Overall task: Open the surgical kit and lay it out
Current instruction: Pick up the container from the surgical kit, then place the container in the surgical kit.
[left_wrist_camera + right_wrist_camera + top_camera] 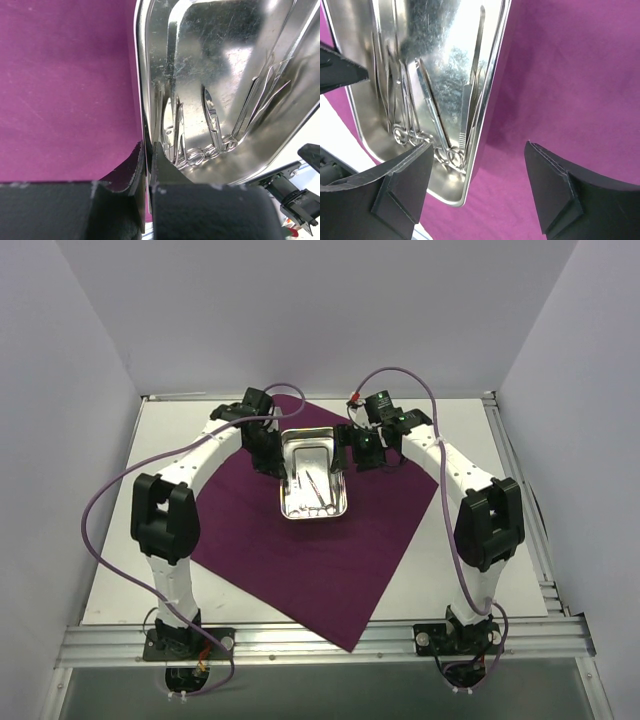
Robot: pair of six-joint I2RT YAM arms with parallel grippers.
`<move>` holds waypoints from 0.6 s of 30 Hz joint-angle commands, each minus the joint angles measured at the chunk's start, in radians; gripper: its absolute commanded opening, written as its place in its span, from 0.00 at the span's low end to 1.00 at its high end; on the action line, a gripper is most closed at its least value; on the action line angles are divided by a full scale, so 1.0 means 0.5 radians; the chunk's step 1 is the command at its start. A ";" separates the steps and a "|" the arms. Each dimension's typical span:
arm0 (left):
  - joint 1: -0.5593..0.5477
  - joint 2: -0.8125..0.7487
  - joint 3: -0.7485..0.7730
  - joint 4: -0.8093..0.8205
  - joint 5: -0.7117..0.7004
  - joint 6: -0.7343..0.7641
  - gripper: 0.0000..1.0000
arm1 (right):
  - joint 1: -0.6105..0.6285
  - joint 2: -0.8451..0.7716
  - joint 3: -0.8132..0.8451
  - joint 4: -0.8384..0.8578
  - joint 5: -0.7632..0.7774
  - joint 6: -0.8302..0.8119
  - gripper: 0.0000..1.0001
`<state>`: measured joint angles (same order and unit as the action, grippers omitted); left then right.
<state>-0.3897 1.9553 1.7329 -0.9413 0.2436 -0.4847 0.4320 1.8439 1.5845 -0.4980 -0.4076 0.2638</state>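
Note:
The dark purple cloth (300, 570) lies spread flat on the table. On its middle stands the shiny steel tray (305, 447), and thin ring-handled instruments (315, 490) lie inside it. My left gripper (272, 455) is at the tray's left rim. In the left wrist view the left gripper (149, 146) is shut on that thin rim, with the tray (225, 45), the instruments (210, 125) and the cloth (65, 85) around it. My right gripper (362, 448) is at the tray's right side. In the right wrist view the right gripper (478, 145) is open and straddles the rim, one finger over the tray (355, 50) and instruments (420, 110), the other over the cloth (570, 75).
The white table (460, 560) shows around the cloth, whose near corner reaches the aluminium rail (320, 640) at the front edge. White walls close in the left, right and back. Purple cables (110, 500) loop beside both arms.

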 commanded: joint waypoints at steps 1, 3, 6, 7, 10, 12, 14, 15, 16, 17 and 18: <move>-0.030 -0.030 0.139 0.054 0.163 -0.012 0.02 | 0.010 -0.040 -0.015 -0.072 0.106 0.009 0.73; -0.049 -0.017 0.142 0.060 0.179 -0.019 0.02 | 0.013 -0.012 -0.015 -0.093 0.128 0.015 0.66; -0.089 -0.002 0.167 0.051 0.182 -0.022 0.02 | 0.013 0.018 -0.021 -0.108 0.137 0.025 0.60; -0.095 0.004 0.179 0.051 0.185 -0.025 0.02 | 0.013 0.021 -0.030 -0.111 0.168 0.046 0.58; -0.132 0.038 0.210 0.026 0.188 -0.022 0.02 | 0.013 0.037 -0.049 -0.115 0.205 0.058 0.52; -0.156 0.056 0.225 0.023 0.191 -0.022 0.02 | 0.013 0.061 -0.055 -0.136 0.223 0.061 0.47; -0.169 0.072 0.240 0.017 0.188 -0.028 0.02 | 0.013 0.070 -0.064 -0.145 0.247 0.061 0.46; -0.175 0.075 0.246 0.011 0.182 -0.028 0.02 | 0.013 0.067 -0.079 -0.142 0.251 0.058 0.46; -0.181 0.081 0.247 0.014 0.176 -0.028 0.02 | 0.013 0.064 -0.086 -0.139 0.257 0.058 0.45; -0.181 0.084 0.250 0.014 0.176 -0.028 0.02 | 0.013 0.064 -0.095 -0.136 0.263 0.055 0.41; -0.181 0.084 0.247 0.008 0.176 -0.028 0.02 | 0.013 0.064 -0.101 -0.136 0.269 0.055 0.37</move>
<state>-0.4782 2.0113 1.7847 -0.9531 0.2646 -0.4873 0.4335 1.8675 1.5459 -0.5339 -0.3069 0.2871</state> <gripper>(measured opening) 0.067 0.403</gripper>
